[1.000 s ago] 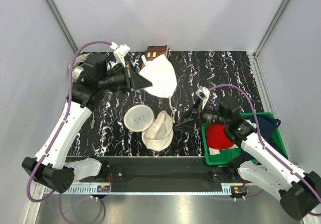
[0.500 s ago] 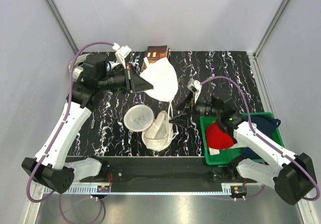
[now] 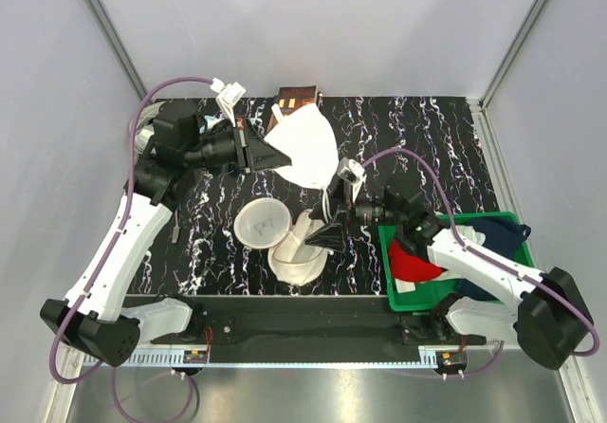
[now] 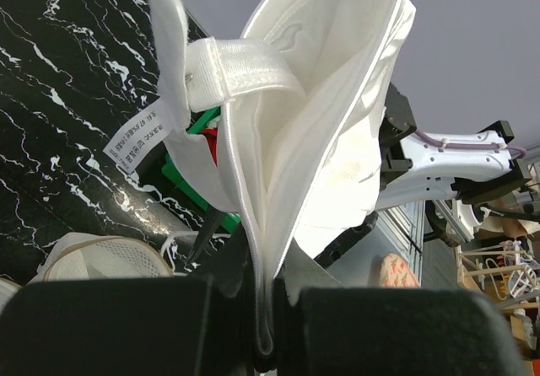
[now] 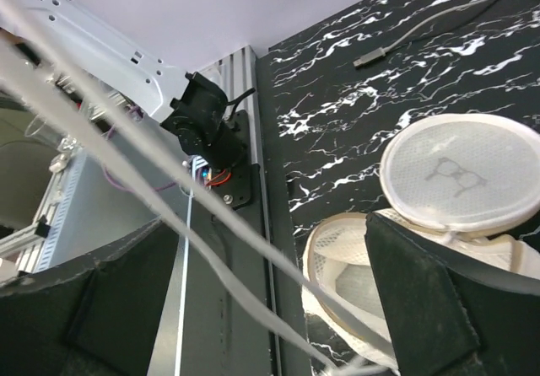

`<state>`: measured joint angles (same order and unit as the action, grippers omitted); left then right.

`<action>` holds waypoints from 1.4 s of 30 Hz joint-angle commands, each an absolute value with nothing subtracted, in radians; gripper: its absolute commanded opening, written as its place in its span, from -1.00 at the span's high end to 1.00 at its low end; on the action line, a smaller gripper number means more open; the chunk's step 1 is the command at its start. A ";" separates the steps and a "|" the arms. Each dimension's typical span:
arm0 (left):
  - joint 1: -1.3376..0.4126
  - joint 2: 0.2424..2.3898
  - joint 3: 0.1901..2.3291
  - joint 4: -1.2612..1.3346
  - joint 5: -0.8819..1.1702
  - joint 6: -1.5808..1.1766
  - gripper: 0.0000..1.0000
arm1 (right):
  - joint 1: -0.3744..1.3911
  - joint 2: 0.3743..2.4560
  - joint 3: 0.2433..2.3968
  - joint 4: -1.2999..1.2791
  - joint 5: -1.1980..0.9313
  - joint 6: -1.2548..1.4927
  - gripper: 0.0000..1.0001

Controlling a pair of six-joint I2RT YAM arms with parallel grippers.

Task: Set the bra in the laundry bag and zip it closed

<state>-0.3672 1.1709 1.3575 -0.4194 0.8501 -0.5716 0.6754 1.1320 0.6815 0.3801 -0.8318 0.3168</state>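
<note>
Above the back of the black marbled desk point(image 3: 427, 138), the left hand point(image 3: 258, 155) is pinched tight on an edge of the white bra point(image 3: 303, 146) and holds it in the air, with the cups folded together. The left wrist view shows the fabric clamped between the fingers. From it thin straps point(image 3: 325, 200) hang down toward the laundry bag point(image 3: 285, 243). The bag lies open on the desk near the front edge, and its flat face with the small drawing is turned up beside the open mesh half. The right hand point(image 3: 327, 235) hovers well above this half with its fingers spread wide around the straps, holding nothing.

I judge the step in hand is bringing the bra into the bag. Next, the left arm needs to lower the bra into the open half. The right hand should probably steady the rim or gather the straps, so that they do not catch in the zip.
</note>
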 commanded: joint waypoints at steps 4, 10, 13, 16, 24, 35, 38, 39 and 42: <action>-0.354 1.158 1.401 -0.351 0.868 -0.601 1.00 | 0.719 1.144 0.658 0.482 -0.798 0.400 -0.77; -0.341 1.172 1.405 -0.348 0.864 -0.603 1.00 | 0.727 1.060 0.577 0.476 -0.749 0.451 -0.60; -0.339 1.170 1.399 -0.336 0.864 -0.607 1.00 | 0.735 1.049 0.555 0.514 -0.755 0.514 -0.12; -0.339 1.167 1.393 -0.336 0.870 -0.609 1.00 | 0.748 1.048 0.552 0.549 -0.753 0.564 0.03; -0.337 1.158 1.345 -0.388 0.781 -0.535 1.00 | 0.801 1.048 0.620 0.454 -0.713 0.690 0.98; -0.472 1.155 1.169 -0.410 0.425 -0.423 1.00 | 0.811 1.005 0.934 -0.093 -0.542 0.747 1.00; -0.508 1.166 1.118 -0.379 0.399 -0.439 1.00 | 0.813 1.028 0.991 -0.124 -0.490 0.742 1.00; -0.514 1.170 1.089 -0.359 0.399 -0.445 1.00 | 0.811 1.049 1.006 -0.142 -0.480 0.727 1.00; -0.552 1.175 1.046 -0.331 0.399 -0.465 1.00 | 0.811 1.101 1.072 -0.202 -0.417 0.704 1.00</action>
